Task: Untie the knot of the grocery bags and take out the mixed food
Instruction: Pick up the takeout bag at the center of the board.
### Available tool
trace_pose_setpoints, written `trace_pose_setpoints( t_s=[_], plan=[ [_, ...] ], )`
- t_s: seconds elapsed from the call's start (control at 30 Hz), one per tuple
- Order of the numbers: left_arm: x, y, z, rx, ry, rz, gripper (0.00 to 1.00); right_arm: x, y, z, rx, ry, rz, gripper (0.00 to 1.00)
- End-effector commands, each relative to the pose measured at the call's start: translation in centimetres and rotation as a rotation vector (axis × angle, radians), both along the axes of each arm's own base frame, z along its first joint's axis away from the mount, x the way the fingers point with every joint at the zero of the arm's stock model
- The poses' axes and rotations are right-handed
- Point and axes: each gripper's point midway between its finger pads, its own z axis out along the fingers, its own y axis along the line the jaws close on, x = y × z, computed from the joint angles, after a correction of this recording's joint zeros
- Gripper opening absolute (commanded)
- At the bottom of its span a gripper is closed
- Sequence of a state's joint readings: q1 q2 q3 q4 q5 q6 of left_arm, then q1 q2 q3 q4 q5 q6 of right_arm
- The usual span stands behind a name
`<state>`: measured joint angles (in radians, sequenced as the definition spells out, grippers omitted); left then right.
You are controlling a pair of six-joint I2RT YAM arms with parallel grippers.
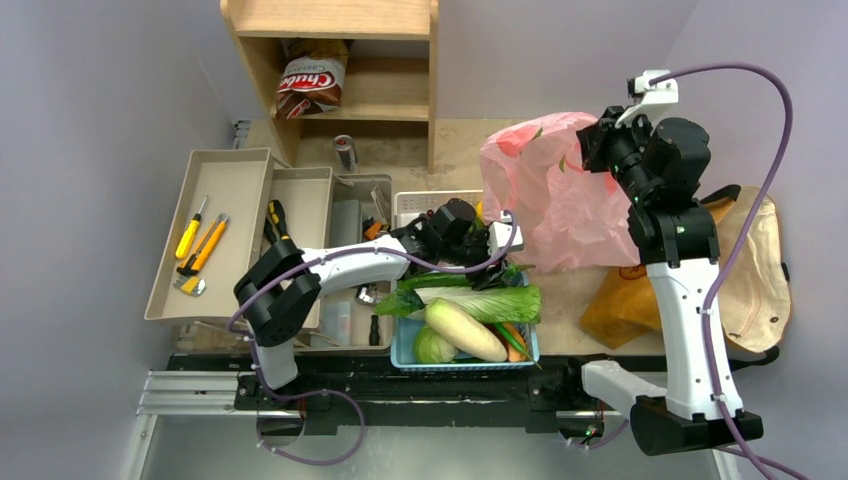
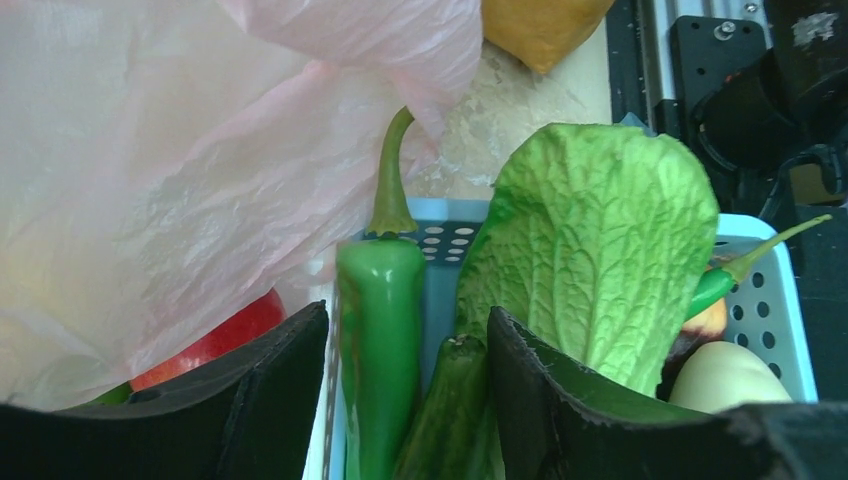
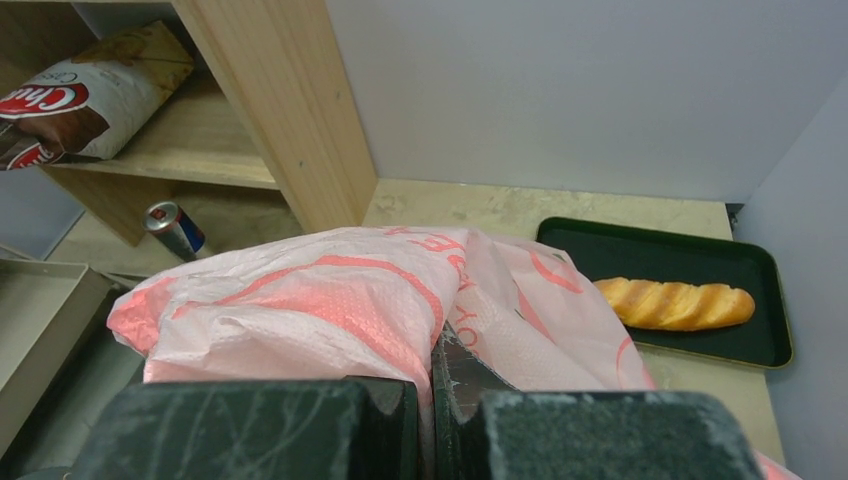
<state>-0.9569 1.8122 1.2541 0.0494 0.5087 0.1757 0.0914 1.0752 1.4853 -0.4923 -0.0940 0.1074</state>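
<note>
The thin pink bag [image 1: 555,205] stands bunched behind the blue basket [image 1: 400,352]; its knot does not show. My right gripper [image 1: 594,150] is shut on a fold of the pink bag [image 3: 300,300] at its top right, the plastic pinched between the jaws [image 3: 427,385]. My left gripper [image 1: 492,248] hovers over the basket's far end, jaws apart [image 2: 406,310] astride a green pepper [image 2: 380,330] and a cucumber tip [image 2: 450,400]. A red apple [image 2: 215,340] shows below the bag's edge. Napa cabbage [image 2: 600,250], daikon [image 1: 465,328] and carrot [image 1: 513,340] lie in the basket. The brown paper bag [image 1: 625,300] lies flat.
A beige tote [image 1: 762,270] lies right of my right arm. Grey trays with tools [image 1: 215,230] fill the left side. A wooden shelf [image 1: 340,60] holds a Chubs bag [image 1: 312,80], with a can [image 1: 346,152] beneath. A bread loaf [image 3: 675,303] rests on a dark tray [image 3: 760,300].
</note>
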Motion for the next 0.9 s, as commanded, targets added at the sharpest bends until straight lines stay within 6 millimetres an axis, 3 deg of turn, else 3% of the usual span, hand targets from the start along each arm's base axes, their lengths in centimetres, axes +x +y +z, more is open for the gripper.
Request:
trace_pose_setpoints(
  t_s=[0.0,0.1,0.17,0.33,0.5,0.73,0.87],
  plan=[
    [1.5,-0.9,2.2,-0.039,-0.055,0.044,0.58,-0.5,-0.2,3.3,0.027,-0.071,-0.015,0.00],
    [2.1,-0.9,2.0,-0.026,-0.059,0.080,0.58,-0.8,0.4,4.3,0.052,-0.085,0.016,0.00],
    [2.4,-0.9,1.9,-0.013,-0.055,0.095,0.52,-0.9,0.7,4.6,0.065,-0.083,0.028,0.00],
    [3.1,-1.0,2.1,-0.002,-0.047,0.137,0.27,-1.2,0.6,3.7,0.055,-0.055,0.029,0.00],
    [2.7,-0.7,4.7,-0.084,-0.074,0.136,0.01,-0.9,-0.5,1.0,-0.005,0.002,-0.020,0.00],
    [2.7,0.1,7.6,-0.164,-0.105,0.184,0.00,-1.3,-1.5,-2.1,-0.070,0.057,-0.053,0.00],
    [3.3,0.9,7.7,-0.145,-0.133,0.218,0.00,-1.5,-2.4,-2.7,-0.115,0.070,-0.088,0.00]
  ],
)
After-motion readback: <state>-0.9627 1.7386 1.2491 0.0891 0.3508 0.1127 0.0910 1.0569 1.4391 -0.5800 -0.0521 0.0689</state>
